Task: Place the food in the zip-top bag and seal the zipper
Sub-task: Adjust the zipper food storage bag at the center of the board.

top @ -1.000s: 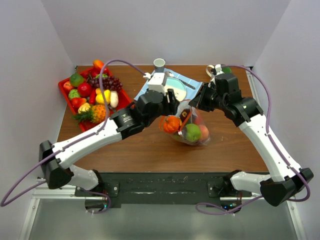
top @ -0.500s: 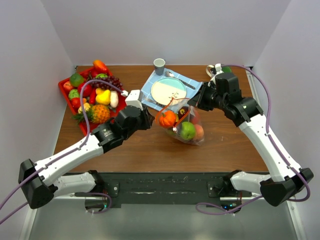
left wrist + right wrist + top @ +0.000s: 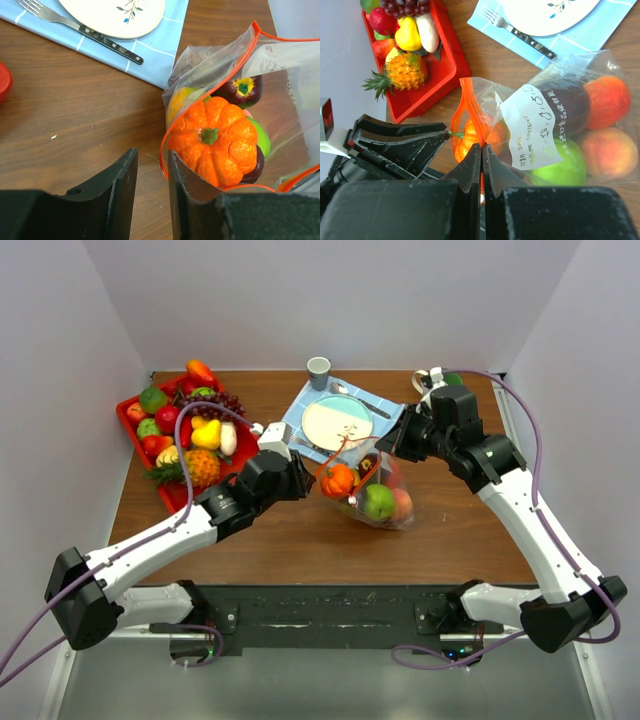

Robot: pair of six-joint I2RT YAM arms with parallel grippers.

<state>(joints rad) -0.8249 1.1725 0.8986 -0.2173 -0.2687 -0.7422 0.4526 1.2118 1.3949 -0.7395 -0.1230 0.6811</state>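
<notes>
The zip-top bag point(image 3: 378, 495) lies mid-table and holds an orange pumpkin point(image 3: 337, 480), a green apple point(image 3: 378, 503), a peach point(image 3: 403, 504) and a dark purple piece. My right gripper point(image 3: 385, 452) is shut on the orange-red zipper point(image 3: 470, 102) at the bag's mouth and holds that edge up. My left gripper point(image 3: 304, 483) is open with a narrow gap and empty, well above the wood just left of the mouth. In the left wrist view its right finger point(image 3: 185, 190) sits beside the zipper rim point(image 3: 162, 150) and the pumpkin point(image 3: 215, 140).
A red tray point(image 3: 125, 415) at the far left holds several more toy fruits, among them a pineapple point(image 3: 197, 468) and grapes point(image 3: 222, 405). A plate point(image 3: 337, 423) with cutlery rests on a blue napkin point(image 3: 297, 418) behind the bag, with a cup point(image 3: 318, 368) beyond.
My left gripper pulled back left from the bag's mouth, leaving the pumpkin inside, then eased slightly toward the bag again. The right gripper kept its hold on the zipper.
</notes>
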